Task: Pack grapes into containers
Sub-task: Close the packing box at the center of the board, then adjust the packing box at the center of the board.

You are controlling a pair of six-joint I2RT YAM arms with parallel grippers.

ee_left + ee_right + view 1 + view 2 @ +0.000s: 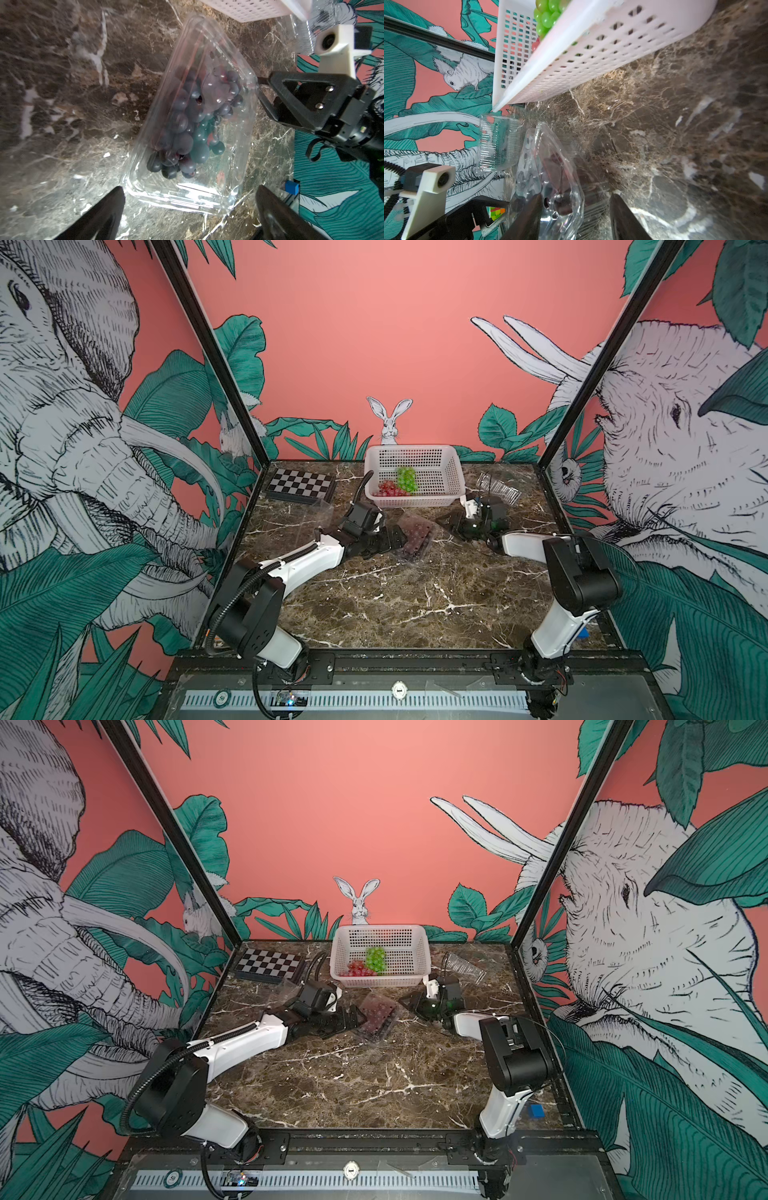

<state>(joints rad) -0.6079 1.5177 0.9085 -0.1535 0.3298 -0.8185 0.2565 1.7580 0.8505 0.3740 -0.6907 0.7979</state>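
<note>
Mid-bench: clear container [187,200] lies on the bench [395,605] with a bunch of dark grapes [182,128] inside. In both top views it sits just in front of the white basket [415,454], between the two arms.

Left fingers [99,218] — spread wide. In the left wrist view there is one tip on either side of the container's near short end. Each tip is just beside the plastic, with a sliver of bench showing between. The grapes lie further along the box, beyond the tips.

Right fingers [527,216] — parted, nothing pinched. In the right wrist view the container's opposite end lies in the gap. Its crumpled clear edge is against one finger and apart from the other, with bare bench between. The left wrist view shows these fingers at the box's far corner, tips just beside the rim. Whether they touch there cannot be told.

In the basket: green grapes [406,479] and red grapes [388,488], touching each other, the red bunch near the front wall.

An empty container [498,488] lies on the bench to the right of the basket, behind the right arm. A second empty container [316,510] lies on the left, just in front of the chessboard [301,485].
</note>
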